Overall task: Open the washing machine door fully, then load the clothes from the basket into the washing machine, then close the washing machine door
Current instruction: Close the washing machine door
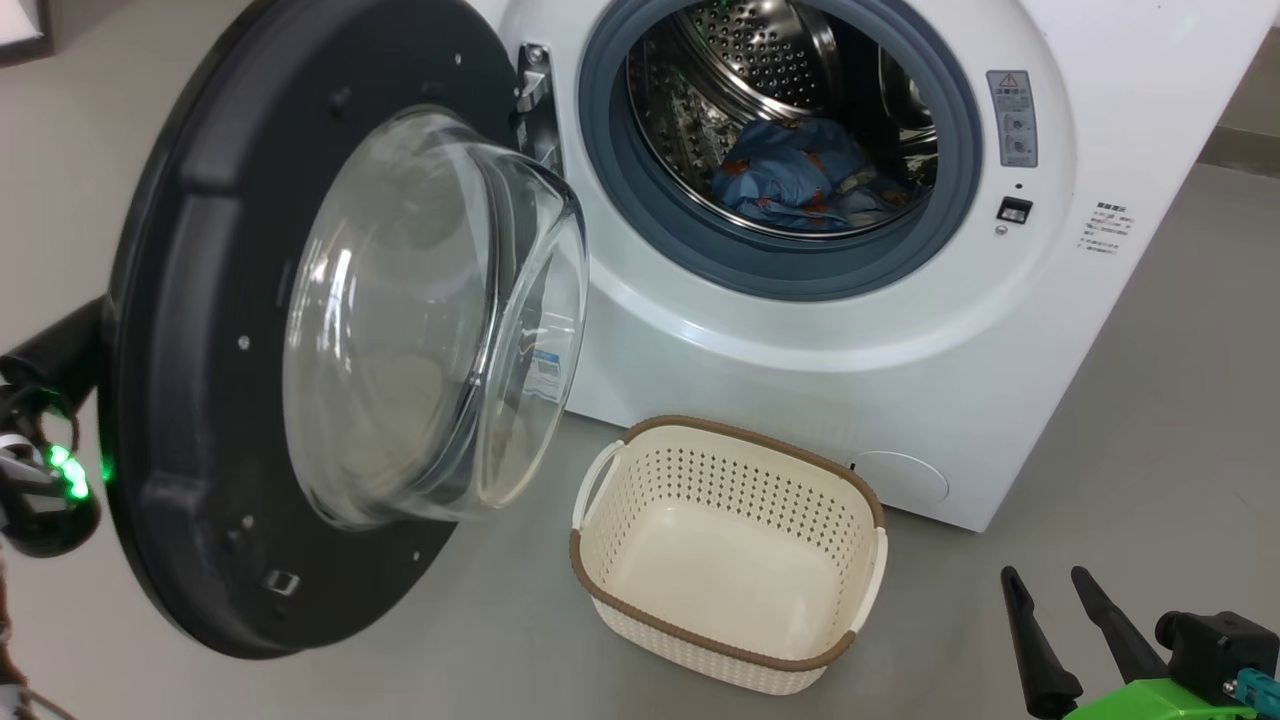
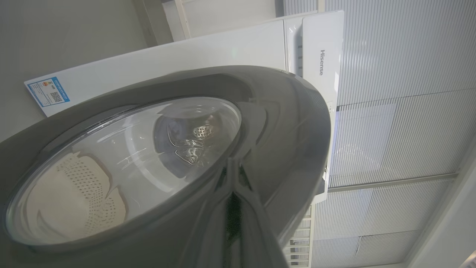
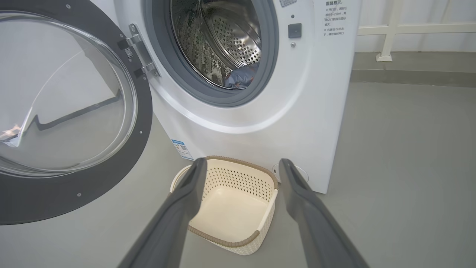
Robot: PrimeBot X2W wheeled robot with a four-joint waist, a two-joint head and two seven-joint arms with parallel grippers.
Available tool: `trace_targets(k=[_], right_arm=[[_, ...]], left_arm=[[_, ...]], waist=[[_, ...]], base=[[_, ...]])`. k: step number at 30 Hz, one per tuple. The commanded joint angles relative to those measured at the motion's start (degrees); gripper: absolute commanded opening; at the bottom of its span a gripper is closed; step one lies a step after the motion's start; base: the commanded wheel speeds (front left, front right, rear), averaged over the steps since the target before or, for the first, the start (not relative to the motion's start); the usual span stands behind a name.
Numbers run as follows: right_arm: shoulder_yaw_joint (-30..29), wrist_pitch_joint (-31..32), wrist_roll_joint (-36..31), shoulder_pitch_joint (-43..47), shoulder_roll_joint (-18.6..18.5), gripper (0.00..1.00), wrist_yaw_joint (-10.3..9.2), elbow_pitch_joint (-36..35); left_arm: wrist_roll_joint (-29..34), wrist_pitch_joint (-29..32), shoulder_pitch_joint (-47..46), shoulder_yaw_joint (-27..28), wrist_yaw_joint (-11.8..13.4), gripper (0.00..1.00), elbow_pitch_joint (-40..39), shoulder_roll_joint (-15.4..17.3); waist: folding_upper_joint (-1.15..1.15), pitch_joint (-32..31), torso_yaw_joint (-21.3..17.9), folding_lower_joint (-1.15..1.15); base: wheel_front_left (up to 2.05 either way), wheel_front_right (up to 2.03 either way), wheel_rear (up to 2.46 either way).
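Blue clothes [image 1: 800,180] are in, basket [image 1: 760,440] empty; only the nine-o'clock door [image 1: 190,400] needs closing, my left pincer [image 2: 232,208] together, right pincer [image 1: 1045,578] apart.

The washing machine [image 1: 800,340] has a smooth, glossy white shell — its drum [image 1: 760,60] is shiny perforated steel, the gasket [image 1: 620,190] dull grey-blue rubber. The washing machine door [image 1: 190,400] is matt black plastic round clear, gleaming glass. The basket [image 1: 760,470] is cream perforated plastic; the clothes [image 1: 790,175], rumpled cloth.

Smooth grey floor [image 3: 409,149], white ribbed wall panels [image 2: 401,56] behind
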Motion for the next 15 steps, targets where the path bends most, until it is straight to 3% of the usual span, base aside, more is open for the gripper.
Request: trace_targets(k=[1, 15], right_arm=[[1.4, -0.1, 0.5, -1.6, -0.8, 1.00, 0.25, -1.3], [2.5, -0.5, 0.9, -2.1, -0.8, 1.00, 0.25, -0.5]], left_arm=[[-0.6, 1.6, 0.1, 0.2, 0.2, 0.00, -2.9, 1.2], [-2.7, 5.1, 3.1, -0.4, 1.2, 0.00, -10.1, -2.2]], waist=[[0.00, 0.0, -0.3, 0.00], [0.00, 0.5, -4.4, 0.00]], base=[[0.00, 0.00, 0.00], [0.00, 0.00, 0.00]])
